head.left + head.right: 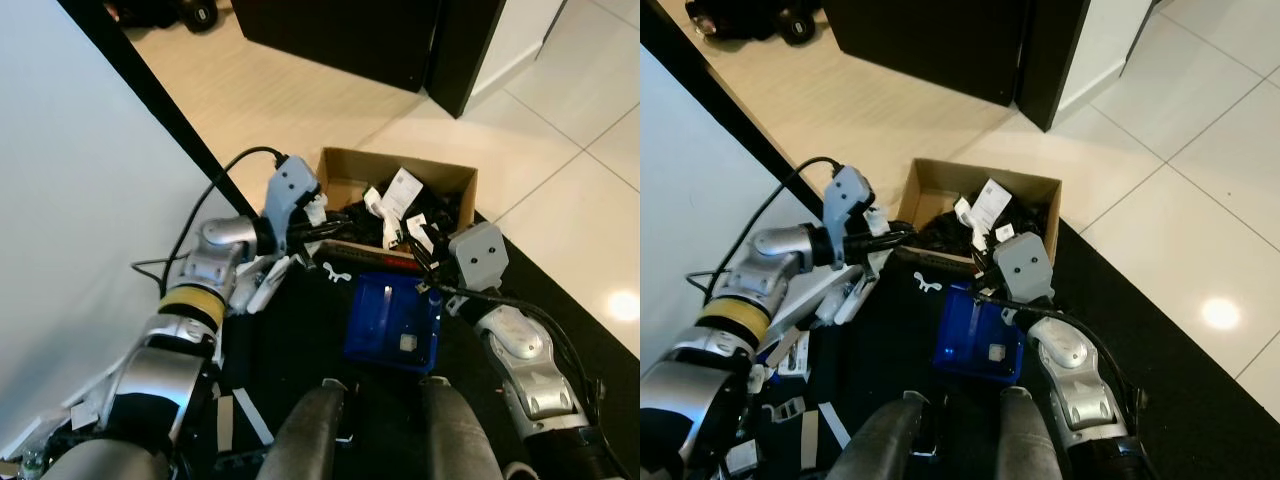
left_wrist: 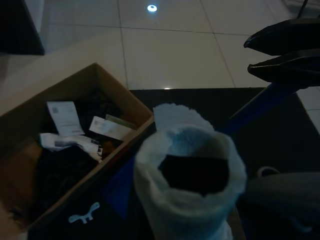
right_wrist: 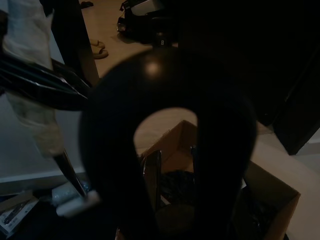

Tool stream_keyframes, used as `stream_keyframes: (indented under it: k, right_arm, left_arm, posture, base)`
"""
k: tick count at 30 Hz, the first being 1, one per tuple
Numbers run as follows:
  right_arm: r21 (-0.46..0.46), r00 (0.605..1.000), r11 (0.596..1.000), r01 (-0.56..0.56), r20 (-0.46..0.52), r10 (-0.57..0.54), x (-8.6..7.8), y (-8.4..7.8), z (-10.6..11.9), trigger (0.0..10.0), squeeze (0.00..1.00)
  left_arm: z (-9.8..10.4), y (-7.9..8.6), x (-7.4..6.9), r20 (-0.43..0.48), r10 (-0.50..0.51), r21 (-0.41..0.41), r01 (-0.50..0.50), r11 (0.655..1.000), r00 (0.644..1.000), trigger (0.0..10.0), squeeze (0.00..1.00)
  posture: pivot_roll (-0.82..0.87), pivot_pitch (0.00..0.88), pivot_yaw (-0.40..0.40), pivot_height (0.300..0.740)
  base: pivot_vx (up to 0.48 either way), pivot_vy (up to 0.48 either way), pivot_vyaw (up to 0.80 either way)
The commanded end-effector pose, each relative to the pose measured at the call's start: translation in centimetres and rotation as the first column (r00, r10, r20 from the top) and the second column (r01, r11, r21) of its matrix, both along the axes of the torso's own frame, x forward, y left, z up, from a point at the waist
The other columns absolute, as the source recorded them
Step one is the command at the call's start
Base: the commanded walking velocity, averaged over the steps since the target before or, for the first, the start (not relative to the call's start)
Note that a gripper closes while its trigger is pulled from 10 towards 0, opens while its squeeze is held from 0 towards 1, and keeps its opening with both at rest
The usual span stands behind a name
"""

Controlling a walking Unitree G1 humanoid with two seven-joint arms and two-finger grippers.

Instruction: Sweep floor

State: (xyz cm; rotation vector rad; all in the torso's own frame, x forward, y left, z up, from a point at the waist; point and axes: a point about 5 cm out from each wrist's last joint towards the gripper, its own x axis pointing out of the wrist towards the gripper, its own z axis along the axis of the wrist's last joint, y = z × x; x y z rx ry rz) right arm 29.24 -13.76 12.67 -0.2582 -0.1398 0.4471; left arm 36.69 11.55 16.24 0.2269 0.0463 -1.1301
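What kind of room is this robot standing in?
Probably a room in a home: glossy pale floor tiles, a dark rug underfoot, dark cabinet furniture, and a cardboard box full of rubbish on the floor.

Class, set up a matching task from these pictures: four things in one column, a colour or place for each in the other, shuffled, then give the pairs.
Things
1. dustpan
2. cardboard box
3. mat
4. floor tiles

Descriptions
A. pale and glossy
B. black, under the dustpan
C. blue
D. brown, holding papers and dark items

Pairs: 1-C, 2-D, 3-B, 4-A
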Motion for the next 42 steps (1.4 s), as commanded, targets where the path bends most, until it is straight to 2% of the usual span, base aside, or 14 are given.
stream_keyframes:
  k: [1, 8, 10, 11, 16, 21, 26, 30, 31, 35, 37, 40, 41, 42]
  right_arm:
    - [-0.032, 0.983, 0.999, 0.019, -0.183, -0.025, -1.1, -0.5, -3.8, 10.0, 0.0]
    - [-0.032, 0.983, 0.999, 0.02, -0.18, -0.025, -1.4, -0.6, -3.7, 10.0, 0.0]
    - [-0.032, 0.983, 0.999, 0.024, -0.183, -0.03, -1.7, -0.7, -3.8, 10.0, 0.0]
    - [-0.032, 0.983, 0.999, 0.024, -0.183, -0.03, -1.7, -0.7, -3.8, 10.0, 0.0]
    - [-0.029, 0.982, 0.999, 0.032, -0.188, -0.037, -1.9, -0.7, -3.9, 10.0, 0.0]
    - [-0.026, 0.982, 0.999, 0.035, -0.186, -0.039, -1.6, -0.6, -3.8, 10.0, 0.0]
    - [-0.024, 0.982, 0.999, 0.035, -0.184, -0.039, -1.6, -0.5, -3.8, 10.0, 0.0]
    - [-0.022, 0.982, 0.999, 0.041, -0.186, -0.044, -1.7, -0.8, -3.9, 10.0, 0.0]
    - [-0.022, 0.982, 0.999, 0.041, -0.186, -0.044, -1.7, -0.8, -3.9, 10.0, 0.0]
    - [-0.021, 0.981, 0.999, 0.041, -0.189, -0.044, -1.6, -0.8, -4.0, 10.0, 0.0]
    - [-0.02, 0.981, 0.999, 0.039, -0.188, -0.042, -1.5, -0.7, -3.9, 10.0, 0.0]
    - [-0.018, 0.981, 0.999, 0.038, -0.187, -0.041, -1.4, -0.6, -3.9, 10.0, 0.0]
    - [-0.017, 0.982, 0.999, 0.037, -0.186, -0.04, -1.3, -0.6, -3.9, 10.0, 0.0]
    - [-0.016, 0.982, 0.999, 0.035, -0.186, -0.037, -1.2, -0.4, -3.9, 10.0, 0.0]
  left_arm:
    - [-0.8, -1.1, -0.4, -0.025, -0.037, -0.055, 0.035, 0.998, 0.999, 10.0, 0.0]
    - [-1.2, -2.8, -0.5, -0.043, -0.068, -0.088, 0.064, 0.994, 0.997, 10.0, 0.0]
    - [-0.7, -4.3, -0.5, -0.04, -0.091, -0.142, 0.085, 0.986, 0.995, 10.0, 0.0]
    - [-0.7, -4.3, -0.5, -0.04, -0.091, -0.142, 0.085, 0.986, 0.995, 10.0, 0.0]
    - [0.9, -6.6, -0.7, -0.029, -0.201, -0.242, 0.188, 0.952, 0.979, 10.0, 0.0]
    - [0.7, -7.3, -1.6, -0.055, -0.352, -0.226, 0.331, 0.916, 0.934, 10.0, 0.0]
    - [-0.1, -6.8, -2.2, -0.098, -0.44, -0.172, 0.42, 0.891, 0.893, 10.0, 0.0]
    - [-0.9, -3.4, -3.7, -0.231, -0.593, -0.049, 0.6, 0.799, 0.771, 10.0, 0.0]
    - [-0.9, -3.4, -3.7, -0.231, -0.593, -0.049, 0.6, 0.799, 0.771, 10.0, 0.0]
    - [0.1, -2.1, -5.4, -0.265, -0.65, -0.044, 0.664, 0.746, 0.713, 10.0, 0.0]
    - [1.8, -2.0, -5.6, -0.235, -0.67, -0.083, 0.672, 0.736, 0.704, 10.0, 0.0]
    - [2.7, -1.9, -5.6, -0.216, -0.675, -0.097, 0.673, 0.733, 0.705, 10.0, 0.0]
    - [3.5, -1.8, -5.4, -0.191, -0.676, -0.101, 0.671, 0.735, 0.712, 10.0, 0.0]
    - [4.5, -1.6, -4.6, -0.14, -0.656, -0.068, 0.654, 0.754, 0.742, 10.0, 0.0]
  posture:
    - [-0.1, 0.44, 0.129, 0.74]
    - [-0.11, 0.453, 0.133, 0.74]
    - [-0.11, 0.455, 0.138, 0.74]
    - [-0.11, 0.455, 0.138, 0.74]
    - [-0.11, 0.452, 0.144, 0.74]
    - [-0.1, 0.449, 0.147, 0.74]
    - [-0.09, 0.448, 0.152, 0.74]
    - [-0.07, 0.443, 0.15, 0.74]
    - [-0.07, 0.443, 0.15, 0.74]
    - [-0.06, 0.44, 0.147, 0.74]
    - [-0.05, 0.438, 0.145, 0.74]
    - [-0.05, 0.438, 0.145, 0.74]
    - [-0.05, 0.436, 0.145, 0.74]
    - [-0.04, 0.433, 0.144, 0.74]
  base:
    - [0.0, 0.0, 0.0]
    - [0.0, 0.0, 0.0]
    - [0.0, 0.0, 0.0]
    - [0.0, 0.0, 0.0]
    - [0.0, 0.0, 0.0]
    - [0.0, 0.0, 0.0]
    - [0.0, 0.0, 0.0]
    - [0.0, 0.0, 0.0]
    - [0.0, 0.0, 0.0]
    - [0.0, 0.0, 0.0]
    - [0.0, 0.0, 0.0]
    - [0.0, 0.0, 0.0]
    - [0.0, 0.0, 0.0]
    - [0.0, 0.0, 0.0]
